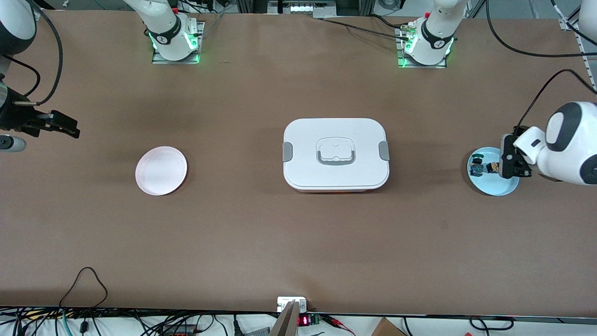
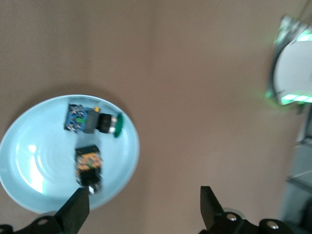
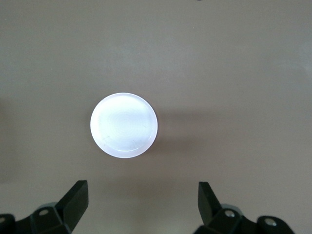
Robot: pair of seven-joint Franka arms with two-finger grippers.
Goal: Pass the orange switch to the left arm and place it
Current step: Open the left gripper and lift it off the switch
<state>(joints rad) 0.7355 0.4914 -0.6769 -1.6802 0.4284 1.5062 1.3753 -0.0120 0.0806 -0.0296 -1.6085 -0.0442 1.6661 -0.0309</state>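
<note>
Desk (image 1: 261, 242) is carrying three main things in a row: a pale pink plate (image 1: 161, 170) toward the right arm's end, the white box (image 1: 336, 155) in the middle, and a light blue plate (image 1: 493, 183) toward the left arm's end. The orange switch (image 2: 88, 165) is lying on the blue plate, on its side, beside a blue-bodied, green-capped switch (image 2: 92, 121); the two are sitting close but apart. The left hand (image 2: 141, 212) is hanging over the blue plate's edge with its fingers spread wide, holding nothing; in the left wrist view one finger (image 2: 75, 209) is showing just over the orange switch. The right hand (image 3: 141, 207) is waiting up in the air near the pink plate, its fingers also standing wide apart and gripping nothing. The pink plate is lying bare.
</note>
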